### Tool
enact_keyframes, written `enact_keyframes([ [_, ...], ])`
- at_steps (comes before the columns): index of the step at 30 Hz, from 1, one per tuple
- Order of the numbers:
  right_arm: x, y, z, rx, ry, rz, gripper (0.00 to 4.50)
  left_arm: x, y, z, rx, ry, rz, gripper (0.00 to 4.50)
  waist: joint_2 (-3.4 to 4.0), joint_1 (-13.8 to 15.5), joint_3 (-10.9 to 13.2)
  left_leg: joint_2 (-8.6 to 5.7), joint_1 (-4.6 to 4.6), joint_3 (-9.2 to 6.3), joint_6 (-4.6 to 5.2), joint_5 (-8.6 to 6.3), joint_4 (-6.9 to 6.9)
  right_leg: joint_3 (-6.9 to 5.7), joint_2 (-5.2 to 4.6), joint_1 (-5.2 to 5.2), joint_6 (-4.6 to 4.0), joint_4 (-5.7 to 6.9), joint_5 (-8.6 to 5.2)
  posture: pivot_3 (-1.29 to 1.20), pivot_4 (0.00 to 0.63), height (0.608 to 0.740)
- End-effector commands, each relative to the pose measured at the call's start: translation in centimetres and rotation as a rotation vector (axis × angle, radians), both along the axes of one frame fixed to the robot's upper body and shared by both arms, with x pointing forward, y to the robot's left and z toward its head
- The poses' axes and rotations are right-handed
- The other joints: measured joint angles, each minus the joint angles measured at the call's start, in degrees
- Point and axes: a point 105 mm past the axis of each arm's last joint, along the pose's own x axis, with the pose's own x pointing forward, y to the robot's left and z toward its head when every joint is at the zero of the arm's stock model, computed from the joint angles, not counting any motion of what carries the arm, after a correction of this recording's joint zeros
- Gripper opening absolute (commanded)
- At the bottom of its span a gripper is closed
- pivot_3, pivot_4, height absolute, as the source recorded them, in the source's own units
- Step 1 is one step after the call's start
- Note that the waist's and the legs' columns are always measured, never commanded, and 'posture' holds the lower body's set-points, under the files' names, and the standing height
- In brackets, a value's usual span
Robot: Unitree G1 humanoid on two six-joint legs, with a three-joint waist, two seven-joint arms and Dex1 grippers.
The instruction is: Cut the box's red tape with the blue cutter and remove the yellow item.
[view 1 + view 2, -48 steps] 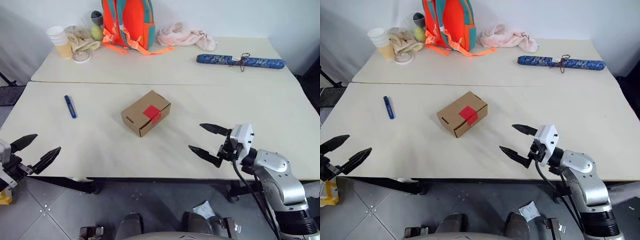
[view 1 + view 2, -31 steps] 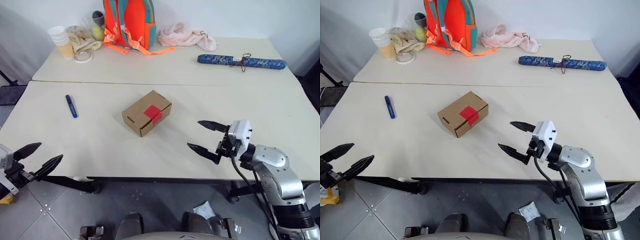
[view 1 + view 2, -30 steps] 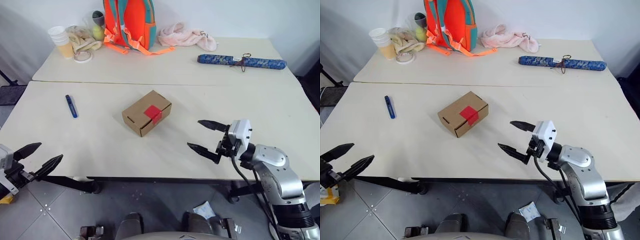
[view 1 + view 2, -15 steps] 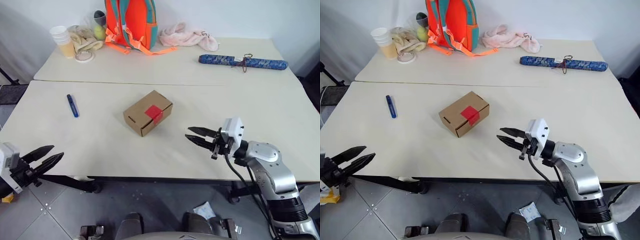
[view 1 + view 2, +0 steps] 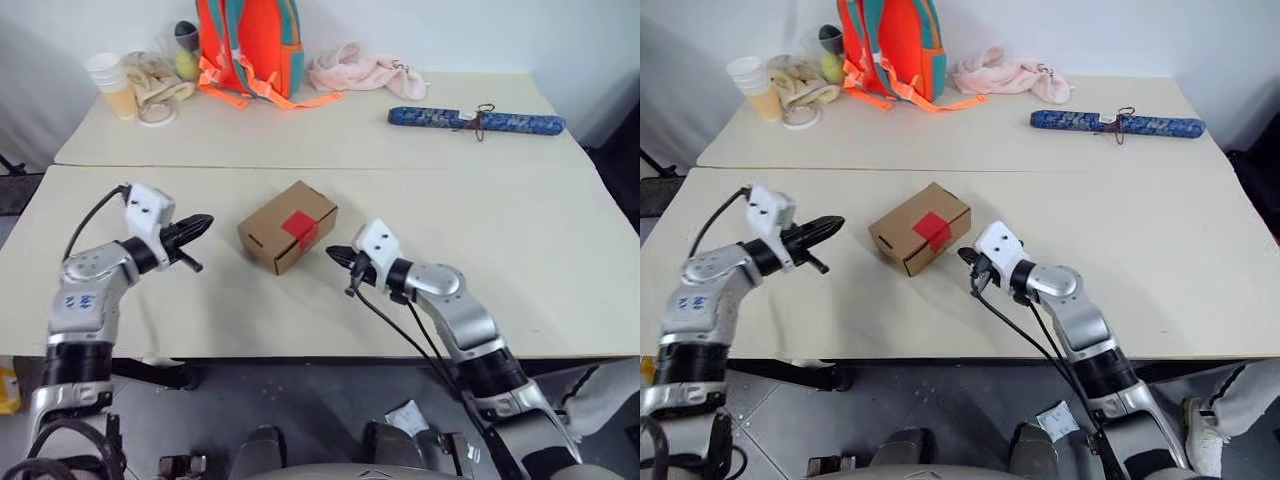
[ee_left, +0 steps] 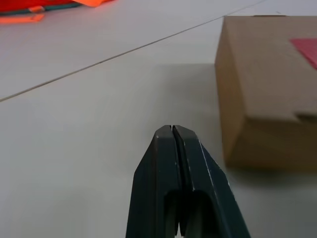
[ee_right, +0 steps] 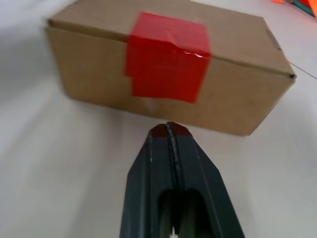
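Note:
The brown box (image 5: 285, 228) lies in the middle of the near table, with the red tape (image 5: 300, 225) over its flap seam and front edge. My left gripper (image 5: 203, 220) is shut and empty. It points level at the box's left end from a short gap away, and the box (image 6: 267, 94) fills one side of the left wrist view. My right gripper (image 5: 333, 253) is also shut and empty, its tip just short of the box's taped side. In the right wrist view the red tape (image 7: 166, 57) sits straight ahead of the fingertips (image 7: 161, 131). The blue cutter and the yellow item are hidden.
On the far table stand an orange backpack (image 5: 245, 45), a pink cloth (image 5: 360, 72), a long blue patterned roll (image 5: 475, 120), stacked cups (image 5: 110, 85) and a tape ring (image 5: 155, 115). A seam (image 5: 450, 168) divides the two tables.
Both arms have swung in from the table's near edge to flank the box. Both grippers have gone from open to shut. The left arm now lies where the cutter showed.

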Motion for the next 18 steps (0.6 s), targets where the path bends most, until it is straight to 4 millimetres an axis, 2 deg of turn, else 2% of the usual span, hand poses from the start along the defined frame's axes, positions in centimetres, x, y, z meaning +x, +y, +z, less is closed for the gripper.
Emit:
enact_keyframes([
  [1, 0.3, 0.8, 0.7, -0.004, -0.025, 0.001, 0.00, 0.2, -2.0, -0.6, 0.030, 0.034, -0.105, 0.02, 0.00, -0.3, 0.0, 0.00, 0.00, 0.00, 0.00, 0.00, -0.02, 0.00, 0.00, -0.02, 0.00, 0.00, 0.00, 0.00, 0.150, 0.740],
  [3, 0.5, 0.9, 0.8, -0.013, -0.026, 0.001, 0.00, -0.4, -3.3, -1.0, 0.026, 0.062, -0.202, 0.02, 0.00, -0.6, 0.0, 0.00, -0.01, 0.01, 0.00, 0.00, -0.05, 0.00, 0.00, -0.06, 0.00, 0.01, 0.00, 0.00, 0.150, 0.740],
  [7, 0.6, 0.2, 1.0, -0.046, -0.022, 0.035, 0.00, -2.7, -4.9, -1.4, 0.000, 0.120, -0.357, 0.02, 0.00, -1.3, 0.0, 0.00, -0.07, 0.01, 0.00, 0.00, -0.06, 0.02, -0.01, -0.22, 0.00, 0.16, 0.00, 0.00, 0.150, 0.740],
  [12, 0.6, -1.3, 1.4, -0.112, -0.021, 0.111, 0.00, -5.0, -6.9, -1.4, -0.023, 0.137, -0.477, 0.02, 0.00, -1.4, 0.0, 0.00, -0.08, 0.02, 0.00, 0.00, -0.03, 0.05, -0.03, -0.24, 0.00, 0.22, 0.00, 0.00, 0.150, 0.740],
  [18, 0.0, -2.8, 1.7, -0.145, 0.013, 0.218, 0.00, -6.7, -9.9, -2.2, -0.058, 0.143, -0.543, 0.02, 0.00, -0.9, 0.0, 0.00, -0.08, 0.02, 0.01, 0.00, 0.04, 0.06, -0.05, -0.18, 0.00, 0.21, 0.00, 0.00, 0.150, 0.740],
])
